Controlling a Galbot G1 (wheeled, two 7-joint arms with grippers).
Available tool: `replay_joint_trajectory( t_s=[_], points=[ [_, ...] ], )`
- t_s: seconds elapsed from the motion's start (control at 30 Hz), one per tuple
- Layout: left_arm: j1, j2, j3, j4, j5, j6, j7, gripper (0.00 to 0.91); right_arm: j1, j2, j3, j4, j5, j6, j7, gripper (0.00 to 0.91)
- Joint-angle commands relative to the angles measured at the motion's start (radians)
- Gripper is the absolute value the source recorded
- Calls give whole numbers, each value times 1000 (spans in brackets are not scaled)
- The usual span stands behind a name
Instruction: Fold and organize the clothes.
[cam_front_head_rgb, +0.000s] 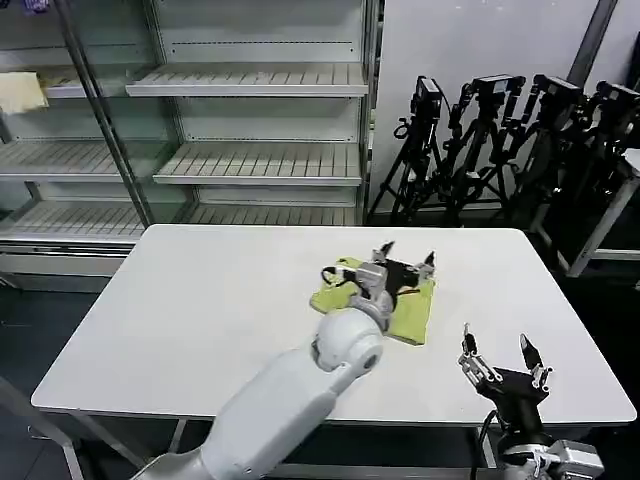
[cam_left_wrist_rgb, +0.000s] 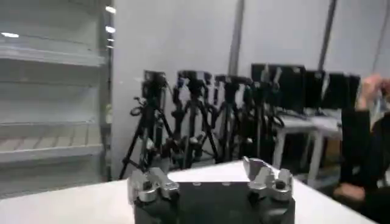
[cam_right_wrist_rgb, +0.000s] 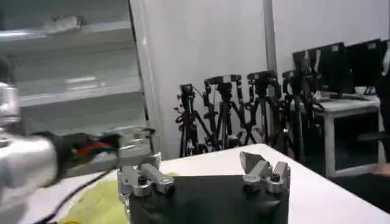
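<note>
The lime yellow-green T-shirt (cam_front_head_rgb: 412, 316) lies folded into a small flat square on the white table (cam_front_head_rgb: 200, 300), right of centre. My left gripper (cam_front_head_rgb: 404, 255) hovers over the shirt's far part, open, nothing between its fingers. The left arm reaches across from the near side and hides part of the shirt. In the left wrist view the open left gripper (cam_left_wrist_rgb: 210, 179) points past the table's far edge. My right gripper (cam_front_head_rgb: 498, 352) is open near the table's front right edge, apart from the shirt. The right wrist view has the shirt (cam_right_wrist_rgb: 97, 201) beside the open right gripper (cam_right_wrist_rgb: 204, 173).
Empty store shelves (cam_front_head_rgb: 250, 160) stand behind the table, with a pale cloth (cam_front_head_rgb: 20, 92) on a left shelf. Several black tripods (cam_front_head_rgb: 500, 140) crowd the back right. A person (cam_left_wrist_rgb: 368, 152) is at a desk in the left wrist view's background. The table's left half is bare.
</note>
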Motion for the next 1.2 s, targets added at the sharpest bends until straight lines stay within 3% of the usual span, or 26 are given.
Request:
replay_joint_trajectory(
  t_s=[0.03, 0.1, 0.2, 0.43, 0.63, 1.07, 1.1, 1.13, 1.17, 1.2],
  points=[
    [274, 322, -278, -339, -35, -45, 2, 907, 133, -44, -15, -93, 74, -59, 51, 907],
    [367, 372, -354, -408, -35, -47, 2, 907, 203, -55, -16, -141, 167, -76, 79, 907],
    [494, 414, -424, -500, -18, -56, 2, 907, 333, -68, -1, -239, 384, -120, 141, 907],
    [893, 391, -574, -707, 72, -78, 19, 907, 530, -96, 9, -429, 716, -168, 279, 907],
    [1011, 352, -622, -743, 97, -88, 18, 907, 660, -92, 3, -587, 824, -174, 310, 907],
    [1048, 327, -624, -753, 126, -91, 18, 907, 846, -26, -15, -835, 914, -178, 281, 907],
    [1050, 326, -625, -755, 128, -91, 18, 907, 851, -26, -14, -843, 918, -174, 281, 877],
    [1052, 326, -625, -756, 128, -91, 18, 907, 857, -26, -14, -851, 922, -173, 283, 665],
    [1052, 326, -626, -756, 128, -91, 18, 907, 861, -26, -12, -860, 929, -172, 288, 665],
    [1053, 327, -627, -755, 128, -91, 18, 907, 869, -26, -10, -872, 941, -172, 293, 353]
  ],
)
